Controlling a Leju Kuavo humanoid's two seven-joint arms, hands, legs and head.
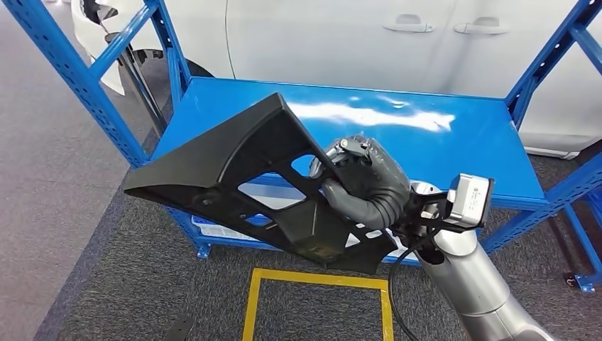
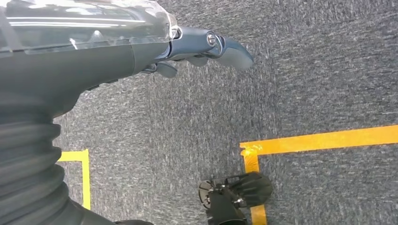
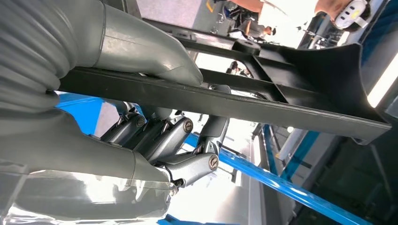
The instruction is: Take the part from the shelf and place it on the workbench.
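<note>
Head view shows us holding the part (image 1: 255, 185), a black, flat, triangular frame with cut-outs, in our right robot hand (image 1: 365, 186), whose fingers are wrapped round its outer rim near the middle of its upper-right long edge; most of the frame juts out toward 10 o'clock, in the air in front of the blue shelf (image 1: 397, 135), whose board looks bare. Right wrist view confirms the hold: the thumb (image 3: 155, 56) lies on one side of the rim and the darker fingers (image 3: 164, 138) curl under the other. Our left robot hand (image 2: 206, 47) hangs over the grey carpet (image 2: 300, 70), holding nothing, its fingers loosely apart. We judge the chief risk to be the off-centre grip: with so much of the frame cantilevered away from the hand, it could pivot or slip in the fingers as we turn. The long tip could also catch a blue upright (image 1: 78, 78) of the shelf, or the white car (image 1: 341, 42) just behind it, if we swing before backing clear. We cannot see the workbench, so the carry may involve walking, which would add jolts.
</note>
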